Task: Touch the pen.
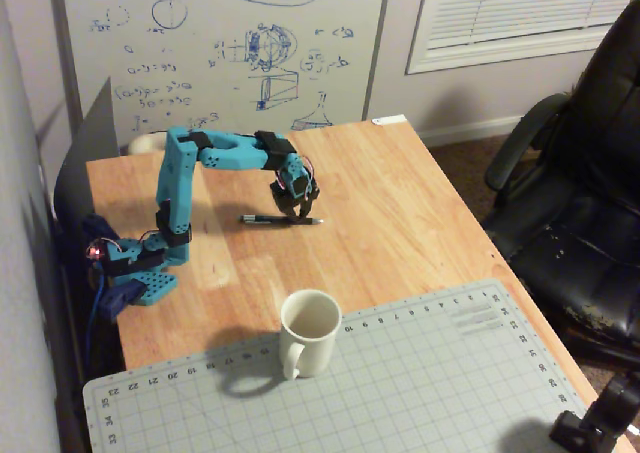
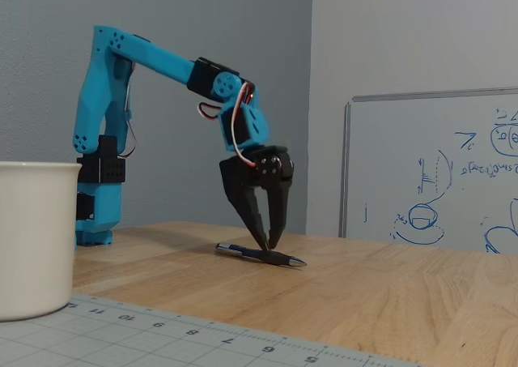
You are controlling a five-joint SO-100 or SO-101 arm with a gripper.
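Wooden worktop [image 1: 400, 203] w/ a grey cutting mat [image 1: 400, 383] over its near edge, whiteboard [image 1: 220, 43] behind the far edge, black office chair [image 1: 580, 173] off the right edge in a fixed view.

Gripper [image 2: 266, 244] points down at a slight tilt, black fingers drawn nearly together w/ only a thin gap at the tips, which sit on or just at the pen [image 2: 261, 254], approx mid-barrel. Can't tell if they pinch it; looks more like a touch from above. Same in a fixed view: gripper [image 1: 297, 213] over the pen [image 1: 281, 219], which lies flat mid-worktop, a bit toward the far edge, silvery tip toward the right edge.

Handling, my guess: pen is light, stiff, smooth and round, so prob rolls or skids if nudged sideways. Press down gently on the barrel middle, not the tip.

White mug [image 1: 308, 331] stands on the mat's far edge, well apart from the pen.

Writing: whiteboard has blue sketches and equations, too blurry to read. Mat border has ruler nos., e.g. 35 near a corner. No brands seen.
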